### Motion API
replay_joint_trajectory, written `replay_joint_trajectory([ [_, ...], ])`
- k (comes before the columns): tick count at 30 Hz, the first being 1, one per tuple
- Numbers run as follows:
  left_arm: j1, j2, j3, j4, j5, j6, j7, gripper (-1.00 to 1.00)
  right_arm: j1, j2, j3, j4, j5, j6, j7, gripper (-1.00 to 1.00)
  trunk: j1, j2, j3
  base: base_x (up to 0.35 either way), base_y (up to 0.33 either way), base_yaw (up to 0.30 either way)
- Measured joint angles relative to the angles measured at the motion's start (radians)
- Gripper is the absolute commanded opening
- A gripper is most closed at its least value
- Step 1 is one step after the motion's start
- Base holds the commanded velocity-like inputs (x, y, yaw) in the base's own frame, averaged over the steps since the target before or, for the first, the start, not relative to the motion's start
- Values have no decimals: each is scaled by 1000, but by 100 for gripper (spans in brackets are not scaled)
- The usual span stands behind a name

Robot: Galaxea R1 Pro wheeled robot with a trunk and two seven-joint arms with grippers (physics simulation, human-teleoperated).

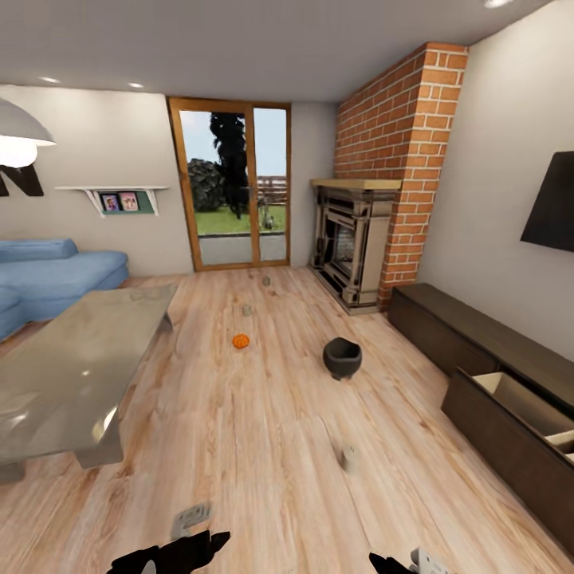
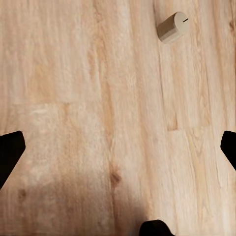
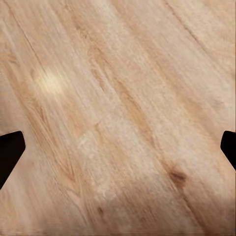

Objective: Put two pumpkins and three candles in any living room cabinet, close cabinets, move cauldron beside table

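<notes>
A light wood-plank floor carries everything in the room. On its open middle sit a small orange pumpkin and, well apart to its right, a black cauldron; one beige candle stands nearer the camera, and two more small candles stand farther off toward the glass doors. The grey-topped coffee table stands on the floor at the left, and the low dark cabinet runs along the right wall.

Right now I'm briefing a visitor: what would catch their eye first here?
The bright orange pumpkin on the wood floor mid-room, with the black cauldron to its right. Along the right wall, the dark cabinet has its near drawer pulled open, beyond it the brick fireplace.
</notes>
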Motion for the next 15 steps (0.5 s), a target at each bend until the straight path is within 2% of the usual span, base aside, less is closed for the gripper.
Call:
replay_joint_trajectory([
  [8, 0, 0, 0, 0, 1, 0, 0, 100, 0, -1, 0, 0, 0, 0, 7, 100, 0, 0, 2, -338, 0, 72],
  [15, 0, 0, 0, 0, 2, 0, 0, 100, 0, -1, 0, 0, 0, 0, 6, 100, 0, 0, 2, -339, 0, 230],
])
